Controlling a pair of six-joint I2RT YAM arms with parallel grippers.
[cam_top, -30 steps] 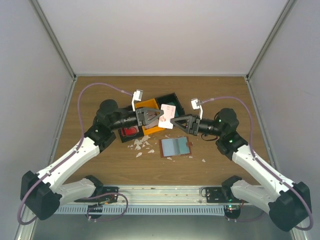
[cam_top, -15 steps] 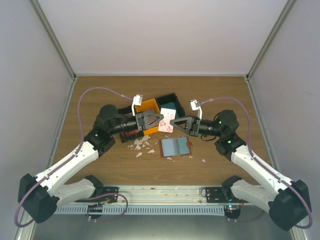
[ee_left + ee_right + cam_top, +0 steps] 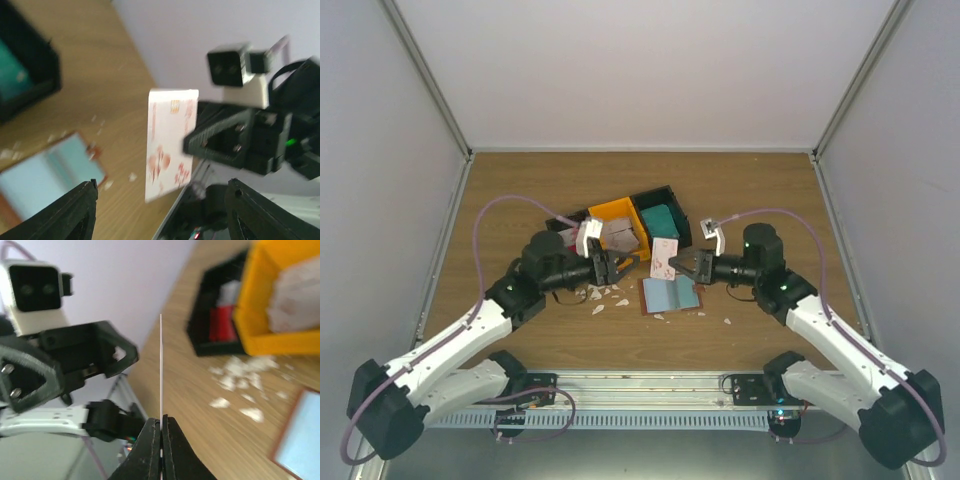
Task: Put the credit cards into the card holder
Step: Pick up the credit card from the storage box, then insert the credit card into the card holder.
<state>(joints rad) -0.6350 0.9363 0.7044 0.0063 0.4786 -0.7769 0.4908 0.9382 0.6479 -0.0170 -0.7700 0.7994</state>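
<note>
Card (image 3: 664,257) — in right gripper (image 3: 679,266)

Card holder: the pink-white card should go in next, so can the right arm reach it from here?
Probably yes. The card holder lies open close by the right gripper, which pinches the card; nothing covers it, and the left gripper stands open, aside.

Mid-frame you are facing a tight gap: the white-pink card (image 3: 665,256) is standing upright between the left gripper (image 3: 625,265) and right gripper (image 3: 677,266). The orange bin (image 3: 612,209) and black bin (image 3: 654,193) are crowding just above, and the card holder (image 3: 670,294) is lying just below. Bare table (image 3: 520,185) is lying open at upper left.
</note>
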